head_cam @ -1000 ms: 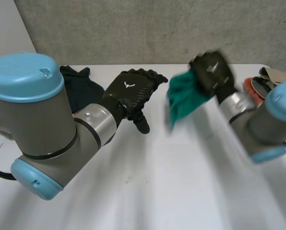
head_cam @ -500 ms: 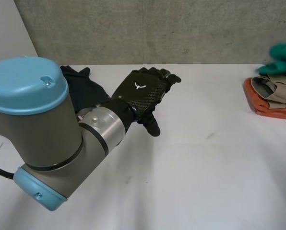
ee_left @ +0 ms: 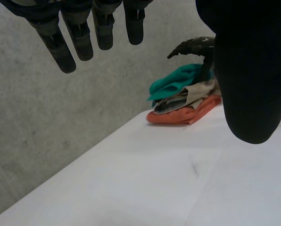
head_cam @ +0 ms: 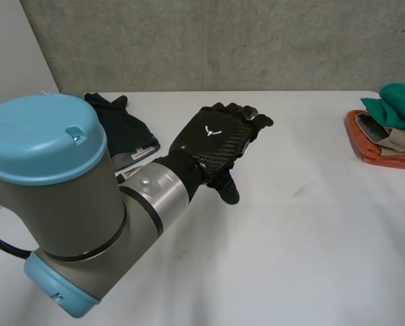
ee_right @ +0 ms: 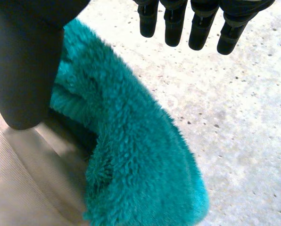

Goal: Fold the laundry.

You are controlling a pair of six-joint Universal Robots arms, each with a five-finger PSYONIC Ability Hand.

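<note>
White table [head_cam: 311,224]. Left hand [head_cam: 216,139] hovers mid-table, fingers straight, empty; dark garment [head_cam: 124,129] at its nine o'clock, nearest this hand. Right hand [ee_right: 27,61], also straight-fingered and empty, above teal towel [head_cam: 399,102] topping three-o'clock stack [head_cam: 386,146].

A robotics lab or test room is indicated. In the head view, a bare grey concrete wall [head_cam: 223,41], unpainted and pitted, is seen across the top of the frame, with a plain white panel [head_cam: 12,47] at the upper left. A plain white table [head_cam: 311,238] is spread below it over the rest of the frame. A robot arm [head_cam: 60,197] with grey joints and light-blue caps is seen at the lower left. Laundry is laid on the table: a folded stack [head_cam: 386,139] at the right edge and a dark garment [head_cam: 124,129] at the upper left. The same rough concrete is seen behind the table in the left wrist view.
</note>
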